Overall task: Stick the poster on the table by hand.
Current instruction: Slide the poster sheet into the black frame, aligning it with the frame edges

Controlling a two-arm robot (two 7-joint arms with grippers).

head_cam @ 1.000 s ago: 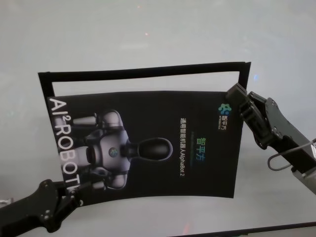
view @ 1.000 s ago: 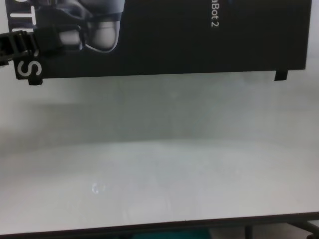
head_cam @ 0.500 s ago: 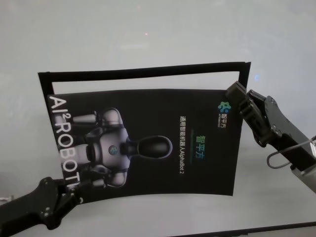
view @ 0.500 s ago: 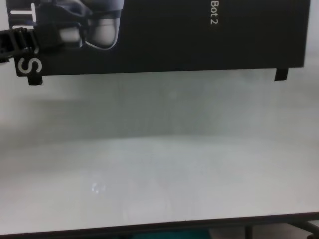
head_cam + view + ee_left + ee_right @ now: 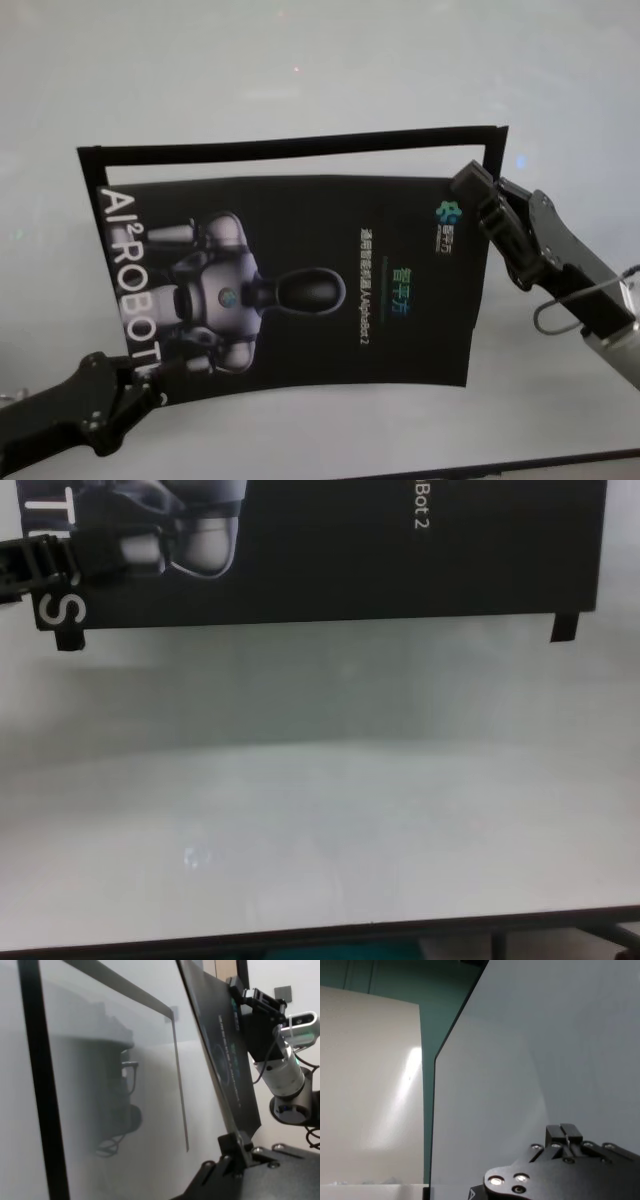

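The poster (image 5: 300,280), black with a white-grey robot and white letters, hangs just above the white table (image 5: 300,60), held at two corners. My left gripper (image 5: 140,385) is shut on its near left corner. My right gripper (image 5: 470,188) is shut on its far right corner. In the chest view the poster's lower part (image 5: 380,550) fills the top, with my left gripper (image 5: 60,560) across its left side. The left wrist view shows the poster (image 5: 225,1060) edge-on, with my right gripper (image 5: 252,1005) at its far end.
Narrow black tape strips (image 5: 290,145) lie on the table as a frame along the poster's far, left and right sides; they also show in the left wrist view (image 5: 42,1085). The near ends of the side strips show as small black tabs (image 5: 563,628) at the poster's near corners. The table's dark near edge (image 5: 320,942) is close.
The poster has shifted a little away from me toward the far tape strip. Both grippers moved with it and keep their hold.
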